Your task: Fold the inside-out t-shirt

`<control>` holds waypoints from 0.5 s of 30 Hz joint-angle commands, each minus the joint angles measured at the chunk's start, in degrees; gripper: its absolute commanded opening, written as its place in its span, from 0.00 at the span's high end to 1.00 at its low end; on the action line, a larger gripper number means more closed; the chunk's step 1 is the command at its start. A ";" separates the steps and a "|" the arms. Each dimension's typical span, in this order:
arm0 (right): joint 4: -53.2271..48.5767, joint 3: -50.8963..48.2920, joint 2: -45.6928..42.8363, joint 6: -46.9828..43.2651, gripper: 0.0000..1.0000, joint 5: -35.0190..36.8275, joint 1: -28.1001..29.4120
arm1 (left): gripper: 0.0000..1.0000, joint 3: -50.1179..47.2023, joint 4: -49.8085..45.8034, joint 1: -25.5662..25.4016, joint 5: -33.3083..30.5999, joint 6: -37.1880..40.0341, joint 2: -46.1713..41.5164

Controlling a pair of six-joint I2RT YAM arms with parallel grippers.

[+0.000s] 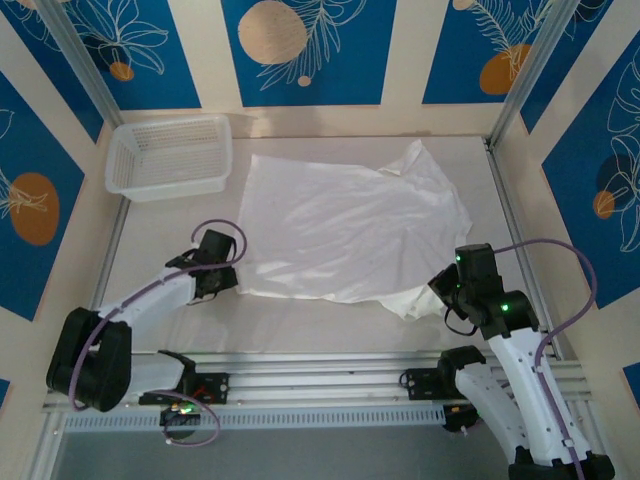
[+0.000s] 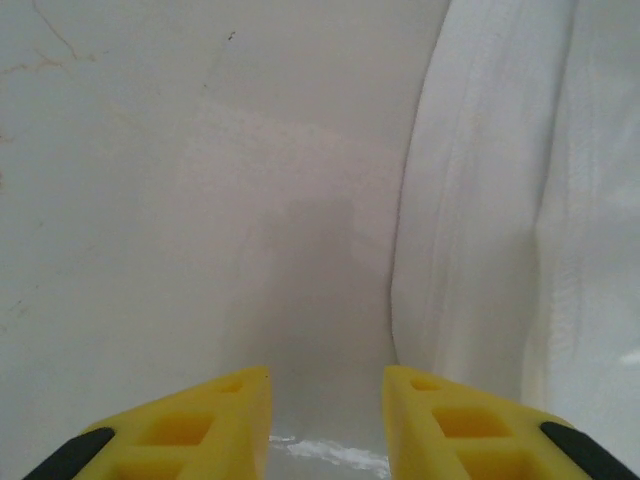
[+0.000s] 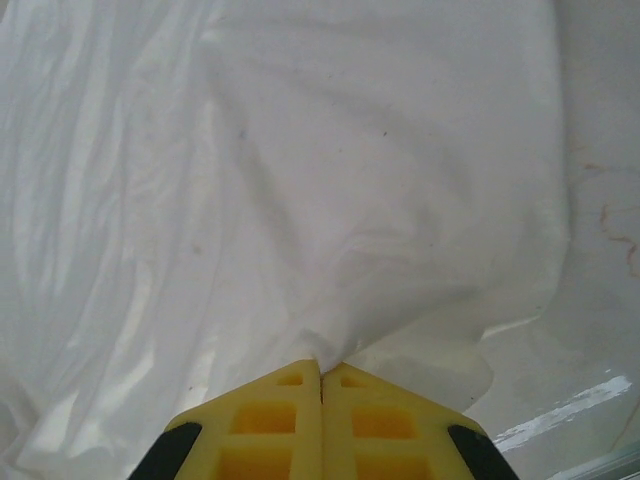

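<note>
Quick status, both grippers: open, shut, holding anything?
Left gripper: open, nothing between the jaws, next to the t-shirt edge.
Right gripper: shut, pinching a fold of the t-shirt.

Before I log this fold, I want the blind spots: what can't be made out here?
- Top view: the t-shirt has its near right corner under the right arm.
- Right wrist view: how many layers the right pincer grips is hidden between its shut fingers.
- Left wrist view: the bottom edge cuts off the left pincer; the shirt runs off right.
</note>
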 commanded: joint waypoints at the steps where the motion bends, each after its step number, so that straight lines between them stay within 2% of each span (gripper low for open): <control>1: 1.94 -0.37 0.33 -2.34 1.00 -4.59 -0.25 | 0.66 -0.22 -0.23 -2.35 2.16 -0.88 -4.96; 4: 3.25 -0.87 0.79 -2.12 1.00 -5.22 -0.30 | 0.63 2.64 -4.42 -12.51 -6.48 -1.71 -5.24; 6: 3.90 -1.07 1.19 -1.99 1.00 -5.74 -0.31 | 0.62 5.14 -8.39 -15.45 -10.99 -4.10 -1.43; 10: 4.16 -1.23 1.51 -2.04 1.00 -5.92 -0.34 | 0.59 7.73 -9.61 -19.26 -17.69 -5.13 7.05; 15: 2.89 -0.40 1.41 -2.38 1.00 -5.27 -0.36 | 0.58 10.75 -9.21 -19.79 -17.35 -4.62 16.44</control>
